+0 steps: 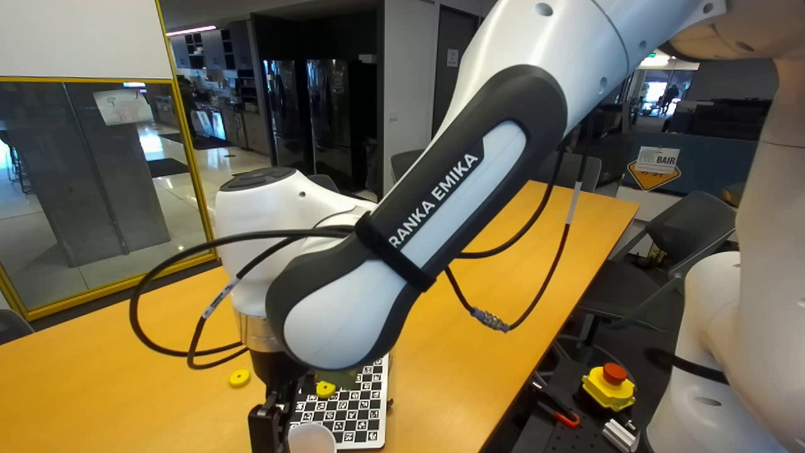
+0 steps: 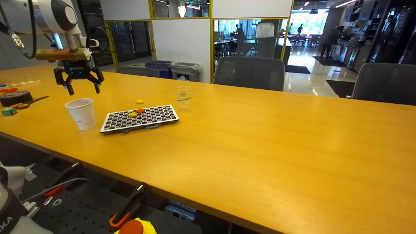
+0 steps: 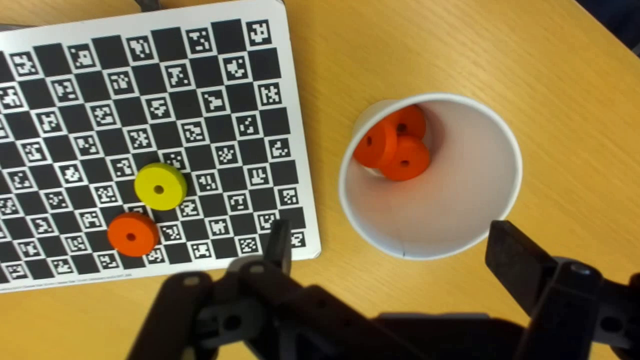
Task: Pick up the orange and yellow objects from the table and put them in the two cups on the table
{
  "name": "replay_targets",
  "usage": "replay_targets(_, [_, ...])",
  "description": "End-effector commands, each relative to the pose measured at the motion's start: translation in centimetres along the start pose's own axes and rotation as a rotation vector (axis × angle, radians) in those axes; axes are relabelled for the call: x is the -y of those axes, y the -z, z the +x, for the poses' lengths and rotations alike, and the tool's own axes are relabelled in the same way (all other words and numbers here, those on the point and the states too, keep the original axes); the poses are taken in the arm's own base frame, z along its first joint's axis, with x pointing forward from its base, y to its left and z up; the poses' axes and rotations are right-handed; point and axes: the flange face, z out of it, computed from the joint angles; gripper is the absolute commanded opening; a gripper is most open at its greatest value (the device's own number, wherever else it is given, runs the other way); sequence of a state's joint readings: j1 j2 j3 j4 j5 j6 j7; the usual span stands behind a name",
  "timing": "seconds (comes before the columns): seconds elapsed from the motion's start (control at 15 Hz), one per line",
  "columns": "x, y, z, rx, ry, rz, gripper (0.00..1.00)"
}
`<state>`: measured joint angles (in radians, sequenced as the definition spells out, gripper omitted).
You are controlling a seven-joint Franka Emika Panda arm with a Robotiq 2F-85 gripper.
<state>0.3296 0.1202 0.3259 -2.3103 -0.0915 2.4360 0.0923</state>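
In the wrist view, three orange discs (image 3: 410,154) with central holes overlap inside the white cup (image 3: 462,190), toward its ten o'clock. A yellow disc (image 3: 170,182) rests on the checkered mat (image 3: 245,135), with another orange disc (image 3: 140,230) just beside it at seven o'clock. In an exterior view, a second yellow disc (image 2: 140,101) lies on the tabletop (image 2: 260,146) beyond the mat, the clear cup (image 2: 184,100) at the mat's two o'clock, its green print unreadable. The jaws are spread wide above the tabletop, near the white cup. In an exterior view, the arm (image 1: 449,201), lettered "RANKA EMIKA", hides part of the mat; a sign (image 1: 658,159) reads "BAIR". A black roll (image 2: 13,99), scissors (image 2: 26,103) and a green block (image 2: 9,111) lie toward the white cup's nine o'clock in an exterior view.
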Motion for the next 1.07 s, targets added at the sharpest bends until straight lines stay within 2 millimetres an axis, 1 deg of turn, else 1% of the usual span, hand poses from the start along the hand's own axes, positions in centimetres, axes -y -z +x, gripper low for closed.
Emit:
replay_targets(0.0, [-2.8, 3.7, 1.1, -0.005, -0.089, -0.009, 1.0])
replay_targets(0.13, [-4.6, 4.6, 1.5, -0.009, -0.156, -0.012, 1.0])
replay_targets(0.27, [-5.9, 4.8, 1.8, -0.021, -0.242, -0.002, 1.0])
replay_targets(0.4, [-6.6, 4.2, 2.0, -0.022, -0.353, 0.015, 1.0])
replay_targets(0.6, [-7.1, 3.0, 1.8, -0.01, -0.494, 0.05, 1.0])
replay_targets(0.87, [-8.3, 1.3, 2.0, -0.041, -0.589, 0.064, 1.0])
replay_targets(1.0, [-9.4, 0.1, 2.3, -0.041, -0.62, 0.068, 1.0])
